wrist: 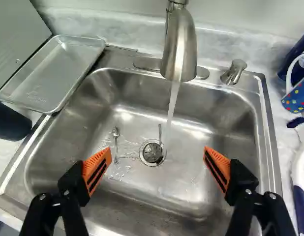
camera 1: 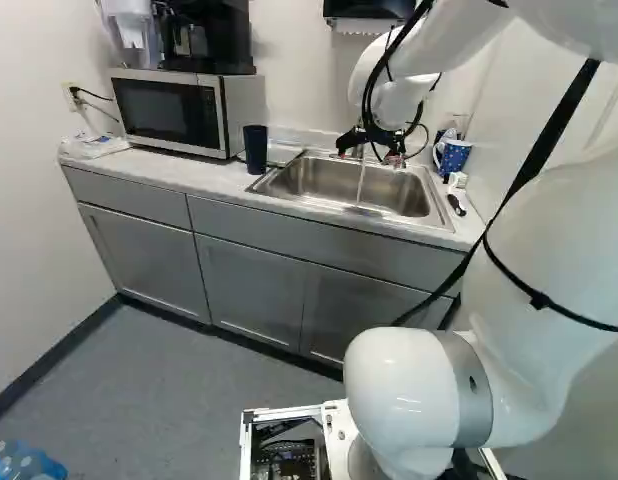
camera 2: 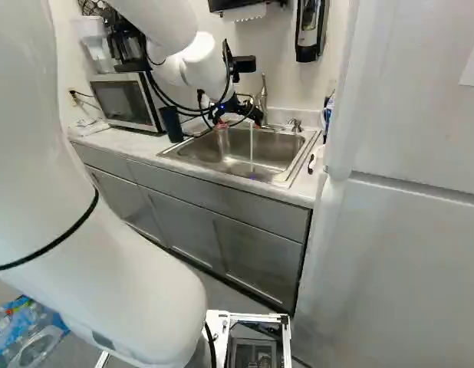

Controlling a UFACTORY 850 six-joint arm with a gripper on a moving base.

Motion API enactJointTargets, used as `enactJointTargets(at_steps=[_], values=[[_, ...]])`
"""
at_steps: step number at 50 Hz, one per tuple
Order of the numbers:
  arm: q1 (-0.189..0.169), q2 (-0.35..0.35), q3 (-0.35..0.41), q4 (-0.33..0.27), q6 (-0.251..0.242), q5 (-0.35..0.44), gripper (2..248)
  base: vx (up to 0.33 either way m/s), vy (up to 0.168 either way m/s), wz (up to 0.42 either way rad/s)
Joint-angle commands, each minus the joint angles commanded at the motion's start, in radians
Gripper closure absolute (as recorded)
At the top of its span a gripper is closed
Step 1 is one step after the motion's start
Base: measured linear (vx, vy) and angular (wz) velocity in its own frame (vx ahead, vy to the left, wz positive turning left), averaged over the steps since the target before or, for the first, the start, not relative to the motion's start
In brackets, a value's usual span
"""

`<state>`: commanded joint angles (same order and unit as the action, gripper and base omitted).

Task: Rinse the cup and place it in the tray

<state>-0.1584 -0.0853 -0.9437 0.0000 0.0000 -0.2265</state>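
Your gripper (camera 1: 367,158) hangs over the sink (wrist: 226,113), its two fingers spread wide with nothing between them. Below, inside the sink, you have a spoon (wrist: 116,142) lying beside the drain (wrist: 152,152). The dark cup (wrist: 9,123) stands upright just beside the sink, on the microwave (camera 1: 164,110) side; the dotted mug (wrist: 297,96) sits across on the opposite side. Your metal tray (wrist: 48,73) lies by the sink's microwave-side edge. At the sink's back, the faucet (wrist: 180,44) runs water into it.
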Motion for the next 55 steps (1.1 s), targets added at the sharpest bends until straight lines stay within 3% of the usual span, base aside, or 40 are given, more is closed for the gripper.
enactJointTargets(at_steps=[14,55], values=[[0.017,-0.004,0.004,0.0,0.0,0.0,3,0.0,0.0,0.0],[0.155,0.041,-0.039,0.0,0.0,0.0,3,0.0,0.0,0.0]])
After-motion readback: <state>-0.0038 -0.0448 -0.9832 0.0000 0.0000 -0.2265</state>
